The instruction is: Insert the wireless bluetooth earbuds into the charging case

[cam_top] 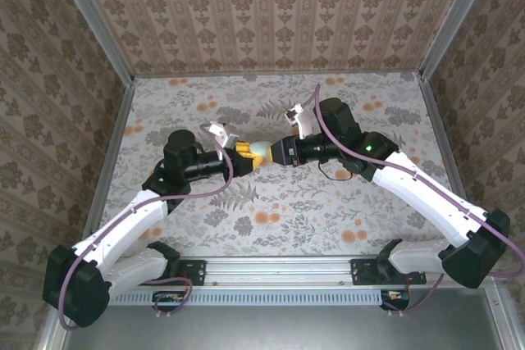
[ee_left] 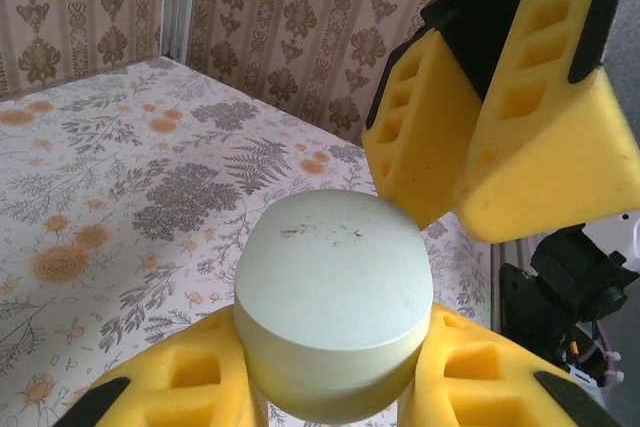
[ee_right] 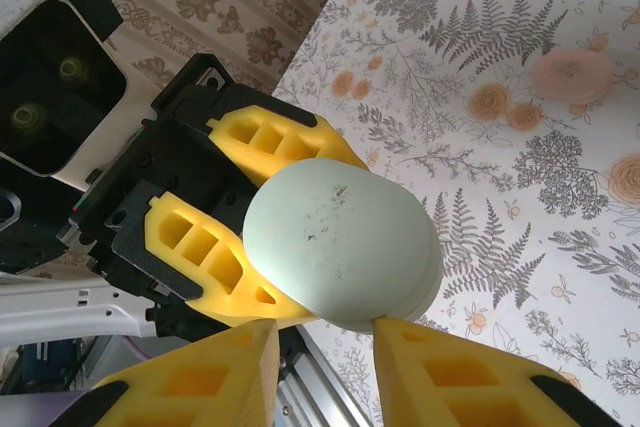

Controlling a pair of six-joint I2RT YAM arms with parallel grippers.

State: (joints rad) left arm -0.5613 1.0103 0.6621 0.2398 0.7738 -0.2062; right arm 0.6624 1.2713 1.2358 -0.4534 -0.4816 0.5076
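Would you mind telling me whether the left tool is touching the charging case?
Touching. In the left wrist view the left tool has its yellow pads pressed against both sides of the pale green charging case, with no gap.

The table, covered in a fern-and-orange-blossom print, with an aluminium rail along its six o'clock edge.

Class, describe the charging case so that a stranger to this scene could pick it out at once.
Find the floral table, then its middle, where the two arms meet. The case sits there between the yellow pads of the left end effector. It alone is smooth, round and pale green.
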